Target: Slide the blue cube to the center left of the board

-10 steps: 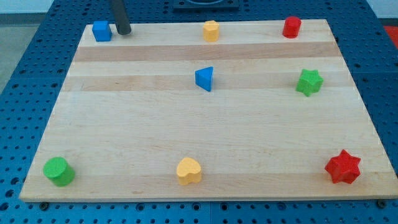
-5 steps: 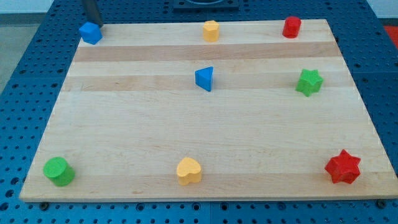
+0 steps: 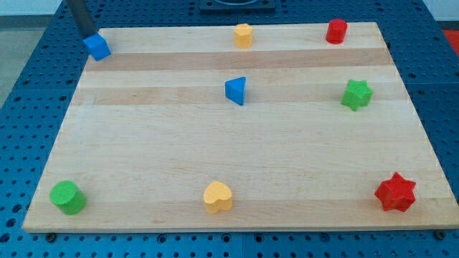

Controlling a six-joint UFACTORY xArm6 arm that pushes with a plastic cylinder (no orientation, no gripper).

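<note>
The blue cube [image 3: 97, 46] sits at the board's top left corner, turned on its base and partly over the left edge of the wooden board [image 3: 143, 143]. My tip [image 3: 87, 34] is just up and left of the cube, touching or almost touching its top-left side. The rod rises out of the view's top.
A blue triangular block [image 3: 236, 91] lies near the board's upper middle. A yellow block [image 3: 244, 35] and a red cylinder [image 3: 336, 31] stand along the top edge. A green star [image 3: 356, 94], red star [image 3: 395, 192], yellow heart [image 3: 218, 196] and green cylinder [image 3: 67, 197] lie elsewhere.
My tip has moved left from the cube's right side round its top to its upper left. The blue cube has slid left and slightly down and has turned.
</note>
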